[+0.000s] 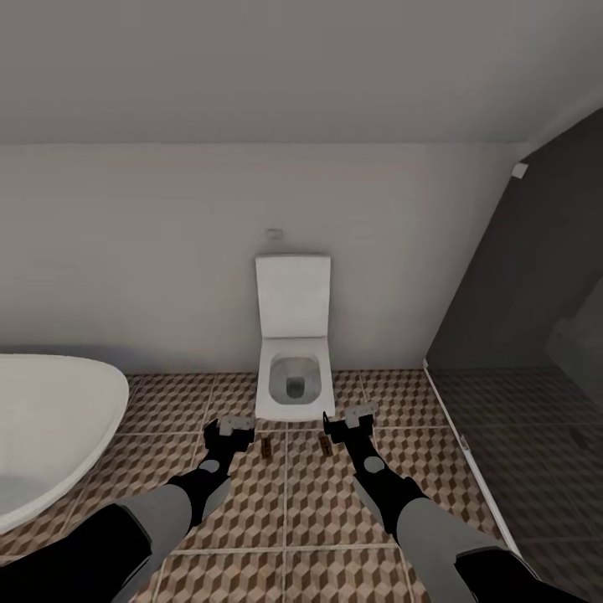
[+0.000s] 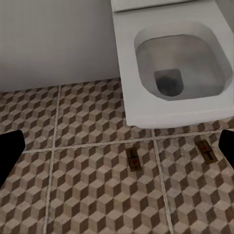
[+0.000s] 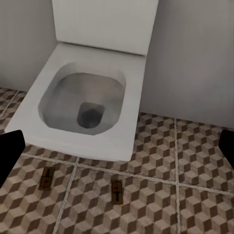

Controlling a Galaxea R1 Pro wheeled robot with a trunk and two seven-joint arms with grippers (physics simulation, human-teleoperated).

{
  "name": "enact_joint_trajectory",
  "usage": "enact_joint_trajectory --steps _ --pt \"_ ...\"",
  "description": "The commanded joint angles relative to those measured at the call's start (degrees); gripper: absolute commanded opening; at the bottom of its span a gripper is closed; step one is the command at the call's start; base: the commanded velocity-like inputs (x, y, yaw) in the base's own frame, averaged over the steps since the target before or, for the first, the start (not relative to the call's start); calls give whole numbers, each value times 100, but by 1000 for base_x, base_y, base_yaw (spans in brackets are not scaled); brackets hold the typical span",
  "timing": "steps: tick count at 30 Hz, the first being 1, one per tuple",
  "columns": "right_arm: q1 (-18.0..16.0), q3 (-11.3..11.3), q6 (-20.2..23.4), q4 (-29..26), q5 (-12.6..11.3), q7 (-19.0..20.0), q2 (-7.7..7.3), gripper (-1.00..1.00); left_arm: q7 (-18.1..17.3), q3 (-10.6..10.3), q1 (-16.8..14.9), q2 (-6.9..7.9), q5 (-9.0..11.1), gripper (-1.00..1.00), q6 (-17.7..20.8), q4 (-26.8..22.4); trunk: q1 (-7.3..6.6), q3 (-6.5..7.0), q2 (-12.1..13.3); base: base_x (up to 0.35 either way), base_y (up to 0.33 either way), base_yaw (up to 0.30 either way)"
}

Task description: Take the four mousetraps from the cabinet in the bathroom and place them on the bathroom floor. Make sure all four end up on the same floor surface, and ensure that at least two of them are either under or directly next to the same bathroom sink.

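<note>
Lying flat on the floor (image 1: 310,519) just in front of the toilet (image 1: 291,368) are two traps: one trap (image 1: 265,446) toward the bowl's left front corner, the other trap (image 1: 327,445) toward its right front corner, each close to the bowl but apart from it and from each other. Both rest on the cube-patterned tiles, long sides pointing roughly toward the toilet. The left gripper (image 1: 228,431) hovers just left of the first trap, and the right gripper (image 1: 352,423) just right of the second; both hold nothing, their fingers spread wide, and in each wrist view the dark fingertips sit at opposite edges with the toilet's front and the two traps on the floor between. From the left wrist, the two traps (image 2: 132,159) (image 2: 205,149) lie below the toilet's front rim (image 2: 170,114); from the right wrist, they (image 3: 47,177) (image 3: 116,191) lie likewise before the bowl (image 3: 83,105). A white tub (image 1: 50,427) stands well left of the toilet, and a dark glass panel (image 1: 519,318) well to its right.
</note>
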Motion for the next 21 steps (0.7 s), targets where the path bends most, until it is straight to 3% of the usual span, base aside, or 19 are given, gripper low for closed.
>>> enact_joint_trajectory --steps 1,21 --pt "-6 26 -12 8 49 -57 0 100 15 -48 -8 -5 29 100 -26 18 -19 9 32 0 0 0" --pt "-6 27 -43 8 49 -43 0 100 17 -48 -8 -5 29 100 -26 18 -41 108 72 0 0 0"
